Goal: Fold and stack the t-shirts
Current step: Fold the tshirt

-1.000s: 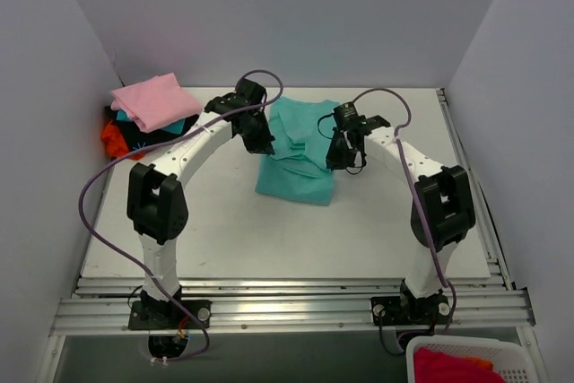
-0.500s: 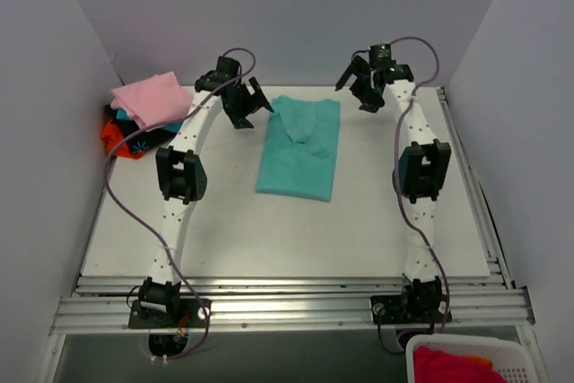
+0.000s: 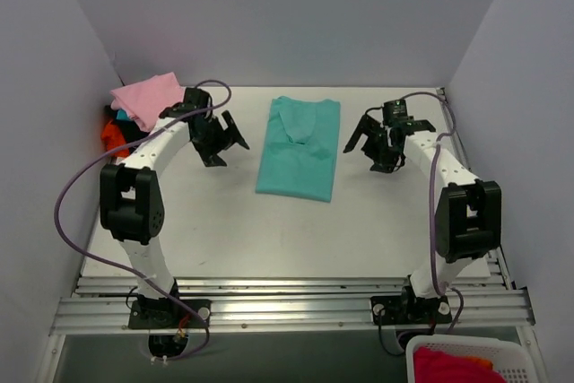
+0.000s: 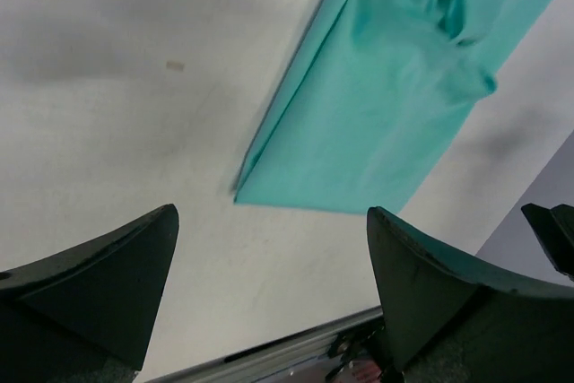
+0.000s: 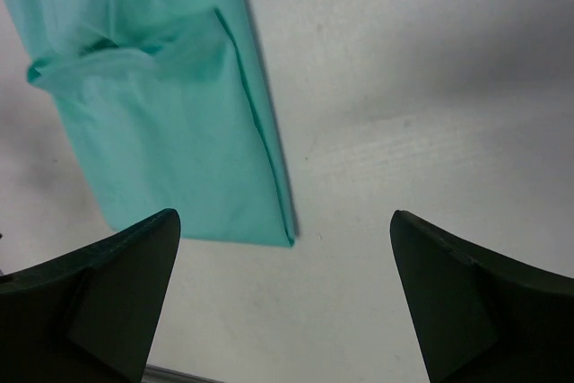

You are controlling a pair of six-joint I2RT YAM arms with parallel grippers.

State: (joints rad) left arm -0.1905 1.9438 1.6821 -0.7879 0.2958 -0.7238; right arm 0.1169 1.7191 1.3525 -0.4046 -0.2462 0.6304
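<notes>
Left gripper (image 3: 224, 143): jaws spread wide, nothing between them. It hangs above the table (image 3: 269, 230), just to the left of the teal t-shirt (image 3: 299, 150) and not touching it. In my left wrist view, the gripper (image 4: 269, 221) frames bare tabletop and the near corner of the teal t-shirt (image 4: 377, 105).

Right gripper (image 3: 365, 152): jaws likewise fully parted and grasping nothing. It hangs just to the right of the same shirt, clear of the cloth. In my right wrist view, the gripper (image 5: 285, 221) looks down on the shirt's (image 5: 152, 105) long straight edge and one squared corner.

Teal t-shirt: it lies flat on the table between my two grippers, folded into a long narrow rectangle running from the far side toward the near side. There is some bunching and a tucked fold at the far end. The side edges are straight.

Stack: a pink t-shirt (image 3: 148, 100) lies folded on top of a pile in the far left corner. An orange-red t-shirt (image 3: 111, 136) shows beneath it at the left edge. The darker cloth in between is too hidden to identify.

A white basket (image 3: 475, 352) holding red cloth (image 3: 448, 369) sits beyond the near right corner, off the table.
</notes>
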